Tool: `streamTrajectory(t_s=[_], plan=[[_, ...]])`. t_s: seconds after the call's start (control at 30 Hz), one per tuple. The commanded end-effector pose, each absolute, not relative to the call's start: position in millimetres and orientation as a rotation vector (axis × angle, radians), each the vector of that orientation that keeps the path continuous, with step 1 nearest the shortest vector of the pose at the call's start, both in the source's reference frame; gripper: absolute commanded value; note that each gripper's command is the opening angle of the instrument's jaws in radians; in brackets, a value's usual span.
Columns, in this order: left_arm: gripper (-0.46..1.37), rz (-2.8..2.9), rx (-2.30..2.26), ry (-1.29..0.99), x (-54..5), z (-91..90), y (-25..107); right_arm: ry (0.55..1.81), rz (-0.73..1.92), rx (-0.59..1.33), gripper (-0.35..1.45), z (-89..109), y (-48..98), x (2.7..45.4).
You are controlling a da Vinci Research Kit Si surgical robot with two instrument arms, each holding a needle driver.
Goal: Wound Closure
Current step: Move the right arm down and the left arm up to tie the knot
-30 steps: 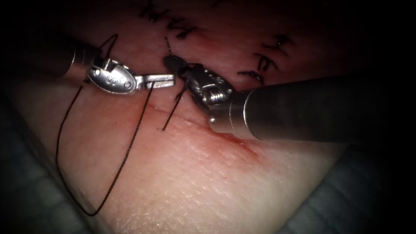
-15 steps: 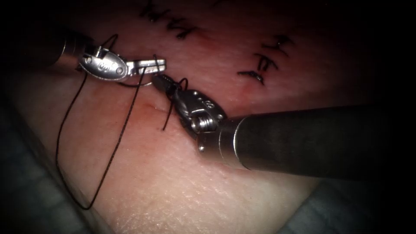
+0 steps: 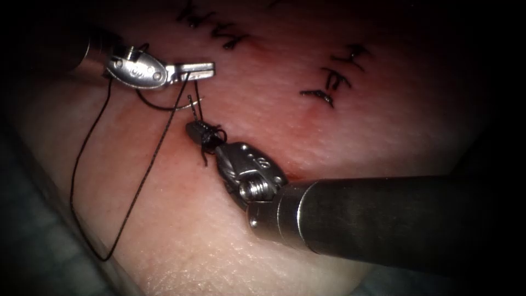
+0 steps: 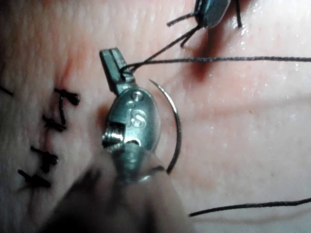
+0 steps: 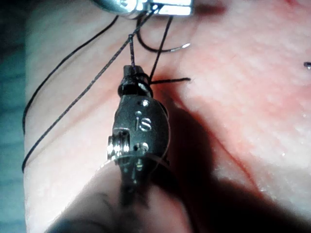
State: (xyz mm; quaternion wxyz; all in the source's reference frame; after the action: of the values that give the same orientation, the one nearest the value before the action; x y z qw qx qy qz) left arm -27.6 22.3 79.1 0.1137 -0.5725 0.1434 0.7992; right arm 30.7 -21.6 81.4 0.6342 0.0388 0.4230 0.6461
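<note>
My left tool [image 3: 200,69] is at the upper left with its jaws shut on the dark thread [image 3: 139,186], which hangs from them in a long loop over the tissue [image 3: 219,252]. The curved needle [image 3: 164,107] lies free on the tissue just below those jaws, left of the cut, held by neither tool; the left wrist view has the needle [image 4: 176,126] beside the left tool [image 4: 114,60]. My right tool [image 3: 194,130] sits over the cut, jaws shut on the thread with turns wound around them and a short tail [image 3: 204,159] hanging. The right wrist view shows the wraps on the right tool [image 5: 130,77].
Finished dark stitches [image 3: 235,38] and more stitches [image 3: 334,77] lie at the back of the tissue. The right shaft [image 3: 383,219] crosses the lower right. Dark cloth [image 3: 38,246] borders the tissue on the left. Red fluid [image 3: 175,148] tints the skin by the cut.
My right tool has moved from behind the left jaws forward and down, now below them, with thread wound around its jaws. The left tool rose slightly.
</note>
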Motion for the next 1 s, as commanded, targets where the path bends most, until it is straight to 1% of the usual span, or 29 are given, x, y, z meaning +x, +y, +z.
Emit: streamTrajectory(t_s=[0.03,0.37,0.53,1.0], plan=[[-0.35,2.356,-1.68,0.415,-27.6,78.9,22.7,0.952,1.474,0.083,-0.35,81.3,-21.8,30.6],[-0.35,2.401,-1.654,0.471,-28.1,78.9,25.6,0.941,1.465,0.089,-0.35,79.5,-23.7,30.3],[-0.35,2.407,-1.638,0.494,-28.4,79.4,27.0,0.913,1.435,0.089,-0.35,79.4,-24.8,30.3],[-0.35,2.477,-1.556,0.554,-29.3,82.4,28.6,0.912,1.348,0.006,-0.35,80.7,-27.3,30.4]])
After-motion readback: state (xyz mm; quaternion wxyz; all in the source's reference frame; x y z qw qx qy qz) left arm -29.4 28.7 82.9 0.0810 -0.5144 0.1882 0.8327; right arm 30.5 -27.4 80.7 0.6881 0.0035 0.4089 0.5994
